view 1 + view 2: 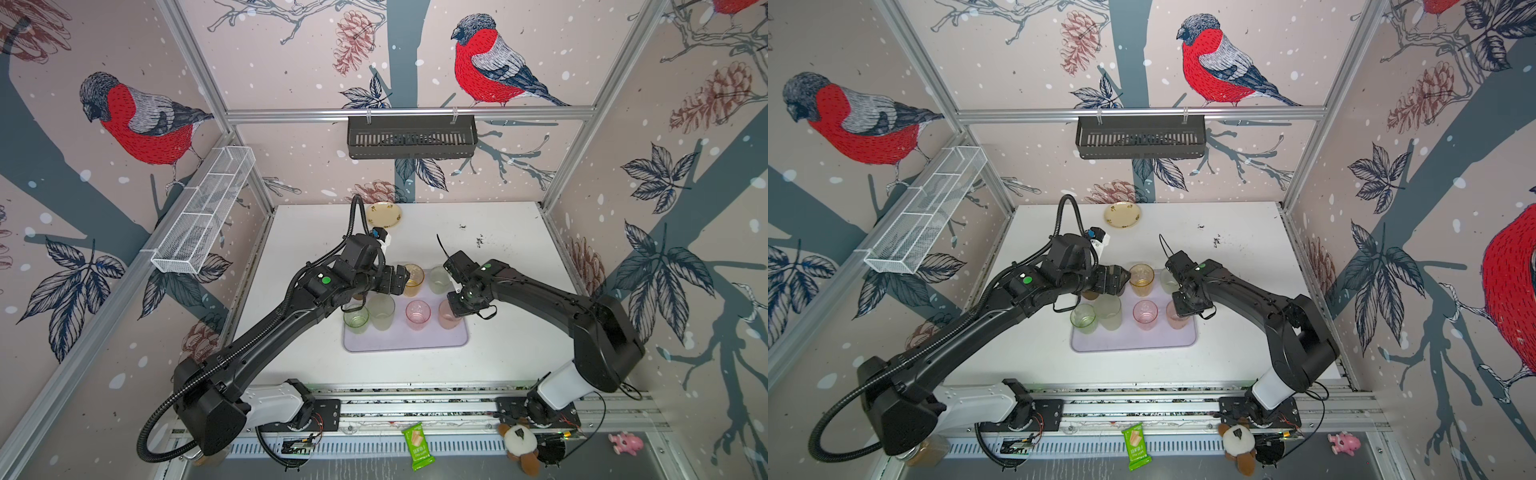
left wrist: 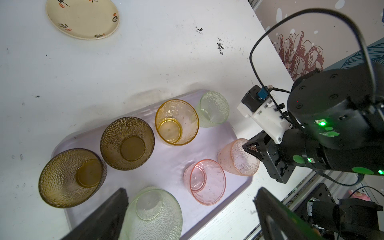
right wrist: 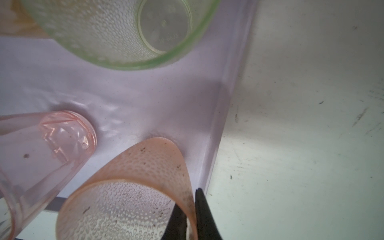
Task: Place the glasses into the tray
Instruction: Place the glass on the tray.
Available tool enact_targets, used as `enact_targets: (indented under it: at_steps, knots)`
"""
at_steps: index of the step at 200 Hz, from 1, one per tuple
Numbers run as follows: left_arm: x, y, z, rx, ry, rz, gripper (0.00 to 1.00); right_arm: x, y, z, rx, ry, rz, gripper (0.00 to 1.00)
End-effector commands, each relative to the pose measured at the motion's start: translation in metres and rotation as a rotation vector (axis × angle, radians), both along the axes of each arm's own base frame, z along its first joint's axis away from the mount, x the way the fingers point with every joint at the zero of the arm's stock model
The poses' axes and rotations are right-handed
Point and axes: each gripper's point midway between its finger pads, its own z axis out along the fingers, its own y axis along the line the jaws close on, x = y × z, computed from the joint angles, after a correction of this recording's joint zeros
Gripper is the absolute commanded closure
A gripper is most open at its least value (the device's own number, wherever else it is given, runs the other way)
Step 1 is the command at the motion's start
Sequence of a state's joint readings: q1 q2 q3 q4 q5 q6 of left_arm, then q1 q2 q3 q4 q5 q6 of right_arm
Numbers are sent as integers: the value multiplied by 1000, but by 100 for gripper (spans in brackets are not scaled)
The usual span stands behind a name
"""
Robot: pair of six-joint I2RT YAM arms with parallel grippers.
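so the glasses are all in the tray (image 1: 415,341) as far as I can see, two rows of four; along the tray's back edge, from its left end, you've got two brown glasses (image 2: 71,177) (image 2: 127,143), the amber glass (image 1: 412,280) and a small green glass (image 1: 438,279); along the tray's front side it's a clear green glass (image 1: 356,319), the taller frosted green glass (image 1: 381,312), the pink glass (image 1: 417,315) and the peach glass (image 1: 445,319) just inside the tray's right rim; its base looks to be down on the tray floor

the right gripper (image 3: 192,219) is over that right front part of the tray, pinching the peach glass by its wall, one finger inside the rim and one outside, pressed nearly together on it

the left gripper (image 2: 190,190) hangs above the tray's left half, next to the amber glass; its fingers (image 2: 108,216) are spread wide and grip nothing; the brown glasses are mostly hidden under that arm in both top views

the tray sits on the white table (image 1: 498,353); a small yellow plate (image 1: 384,215) lies well behind the tray's back edge; past the table edge in front of the tray there's a green snack packet (image 1: 417,445), a plush toy (image 1: 519,446) and a little pink toy (image 1: 625,444)
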State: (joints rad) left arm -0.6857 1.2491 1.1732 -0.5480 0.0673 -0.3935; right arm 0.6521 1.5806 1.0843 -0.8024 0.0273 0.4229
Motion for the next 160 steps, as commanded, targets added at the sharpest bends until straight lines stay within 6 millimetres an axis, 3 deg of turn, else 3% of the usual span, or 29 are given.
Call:
enact_targets:
  at_steps: [1, 160]
  knots:
    - [1, 0, 3, -1, -5, 2, 4, 3, -1, 2, -1, -13, -20, 88]
    - [2, -2, 5, -4, -6, -5, 4, 6, 3, 10, 25, -41, -31, 70]
